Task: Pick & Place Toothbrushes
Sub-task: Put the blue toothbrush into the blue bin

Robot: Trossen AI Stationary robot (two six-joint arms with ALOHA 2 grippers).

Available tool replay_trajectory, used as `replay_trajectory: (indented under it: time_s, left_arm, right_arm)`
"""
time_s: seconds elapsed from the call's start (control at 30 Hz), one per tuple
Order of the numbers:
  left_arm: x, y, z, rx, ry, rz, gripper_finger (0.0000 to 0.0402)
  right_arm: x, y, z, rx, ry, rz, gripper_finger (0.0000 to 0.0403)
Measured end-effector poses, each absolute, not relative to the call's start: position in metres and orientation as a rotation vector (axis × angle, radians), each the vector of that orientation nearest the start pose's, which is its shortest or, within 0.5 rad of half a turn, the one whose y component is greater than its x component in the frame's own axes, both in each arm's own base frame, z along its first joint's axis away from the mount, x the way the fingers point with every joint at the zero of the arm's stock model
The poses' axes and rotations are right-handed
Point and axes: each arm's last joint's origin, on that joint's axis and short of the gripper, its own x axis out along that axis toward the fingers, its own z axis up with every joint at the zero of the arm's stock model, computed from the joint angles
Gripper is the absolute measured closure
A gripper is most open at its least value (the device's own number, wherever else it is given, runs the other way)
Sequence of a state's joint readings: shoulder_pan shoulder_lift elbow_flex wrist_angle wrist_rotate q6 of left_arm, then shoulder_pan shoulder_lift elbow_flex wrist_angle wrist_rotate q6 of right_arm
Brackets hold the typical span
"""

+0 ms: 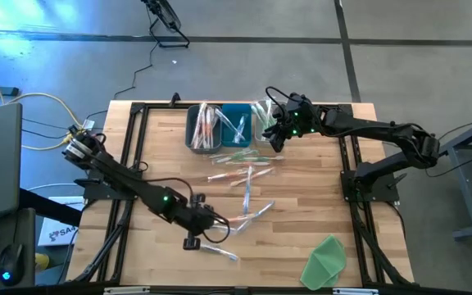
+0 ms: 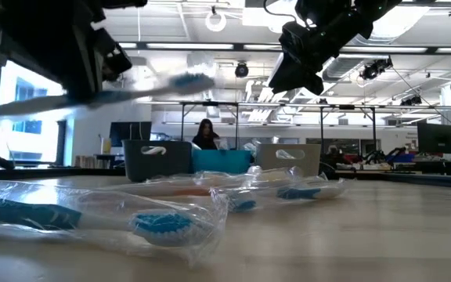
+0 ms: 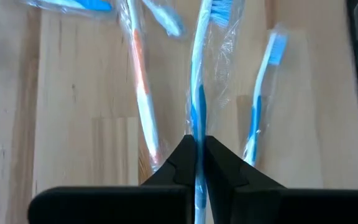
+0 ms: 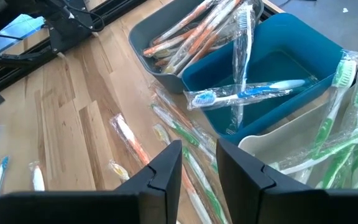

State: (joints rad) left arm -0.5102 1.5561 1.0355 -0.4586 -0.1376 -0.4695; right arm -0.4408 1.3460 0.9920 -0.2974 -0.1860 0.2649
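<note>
Pinching a wrapped blue toothbrush (image 3: pixel 197 93) mid-handle, the left gripper (image 3: pixel 196 155) is holding it above the table (image 1: pixel 301 205) at lower centre. Light, stiff and slippery in film, it probably needs a centred grip. The right gripper (image 4: pixel 197 162), empty and slightly parted, is hovering over the bins (image 4: pixel 291 68) at upper centre.

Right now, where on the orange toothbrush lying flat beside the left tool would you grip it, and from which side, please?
Probably mid-handle, from straight above. The orange toothbrush lies flat in its wrapper on the table, so only a top-down pinch across the thin handle fits. The left tool is shut on a blue toothbrush, so the right tool, open over the bins, seems freer.
</note>
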Motion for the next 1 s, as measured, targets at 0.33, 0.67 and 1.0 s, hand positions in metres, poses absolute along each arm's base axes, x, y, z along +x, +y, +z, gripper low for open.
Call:
replay_trajectory:
  time_s: [0.33,0.67,1.0]
  left_arm:
    - [0.271,-0.130,0.244,-0.238,0.875,-0.001,0.0394]
    - [0.277,-0.087,0.265,-0.340,0.782,0.116,0.0394]
    - [0.275,-0.027,0.287,-0.418,0.666,0.277,0.0394]
  right_arm:
    - [0.263,-0.118,0.274,0.456,0.588,-0.328,0.0310]
    - [0.263,-0.118,0.274,0.449,0.590,-0.325,0.0310]
    - [0.263,-0.118,0.274,0.447,0.592,-0.329,0.0310]
